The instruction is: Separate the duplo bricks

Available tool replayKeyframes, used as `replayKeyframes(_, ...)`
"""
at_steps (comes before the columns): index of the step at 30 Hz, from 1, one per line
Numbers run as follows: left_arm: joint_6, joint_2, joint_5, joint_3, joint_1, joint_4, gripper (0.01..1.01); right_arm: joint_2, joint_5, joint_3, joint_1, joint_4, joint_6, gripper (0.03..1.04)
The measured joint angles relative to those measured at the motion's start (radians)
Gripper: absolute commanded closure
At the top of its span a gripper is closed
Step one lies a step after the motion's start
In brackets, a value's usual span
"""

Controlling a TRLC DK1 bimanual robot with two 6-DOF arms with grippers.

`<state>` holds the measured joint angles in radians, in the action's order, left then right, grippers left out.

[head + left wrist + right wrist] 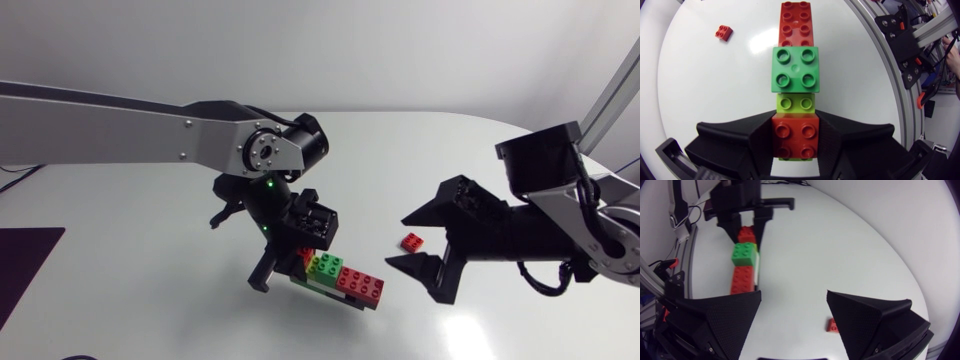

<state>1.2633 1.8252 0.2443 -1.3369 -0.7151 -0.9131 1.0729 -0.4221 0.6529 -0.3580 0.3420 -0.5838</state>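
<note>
My left gripper (298,260) is shut on a red brick (795,137) at the near end of a duplo stack (342,280) held above the table. Ahead of that brick come a lime piece (796,103), a green square brick (795,69) and a long red brick (795,25). The right wrist view shows the same stack, with the green brick (745,255) and the long red brick (741,279) reaching out from the left gripper (747,227). My right gripper (397,240) stands open to the stack's right, apart from it. A small red brick (411,242) lies on the table under its fingers.
The white round table (150,260) carries a dark purple mat too, at the left in the head view. In the left wrist view the small red brick (724,32) lies off to one side of the stack's far end. In the right wrist view it (832,325) is partly hidden behind one finger.
</note>
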Motion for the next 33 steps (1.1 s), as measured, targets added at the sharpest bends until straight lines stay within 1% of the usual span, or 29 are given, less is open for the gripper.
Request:
replayKeyframes(3, 0.0, 0.0, -0.002, 0.0, -0.007, 0.0, 0.887, -0.015, 0.001, 0.0, -0.063, 0.026, 0.026, 0.1)
replayKeyframes(5, 0.0, 0.0, -0.002, 0.0, -0.01, 0.0, 0.887, -0.014, 0.003, 0.0, -0.085, 0.029, 0.042, 0.13)
replayKeyframes(15, 0.0, 0.0, -0.002, 0.0, -0.013, 0.0, 0.887, 0.006, 0.017, -0.006, -0.187, 0.021, 0.098, 0.13)
replayKeyframes(19, 0.0, 0.0, -0.002, 0.0, -0.013, 0.0, 0.887, 0.024, 0.031, -0.028, -0.206, 0.004, 0.109, 0.13)
replayKeyframes(24, 0.0, 0.0, -0.002, 0.0, -0.013, 0.0, 0.887, 0.058, 0.038, -0.069, -0.216, -0.047, 0.118, 0.13)
replayKeyframes(30, -0.003, 0.0, -0.002, 0.0, -0.014, 0.0, 0.887, 0.087, 0.06, -0.087, -0.24, -0.066, 0.125, 0.24)
replayKeyframes(33, -0.004, 0.0, -0.002, 0.0, -0.014, 0.0, 0.887, 0.089, 0.069, -0.087, -0.241, -0.081, 0.129, 0.31)
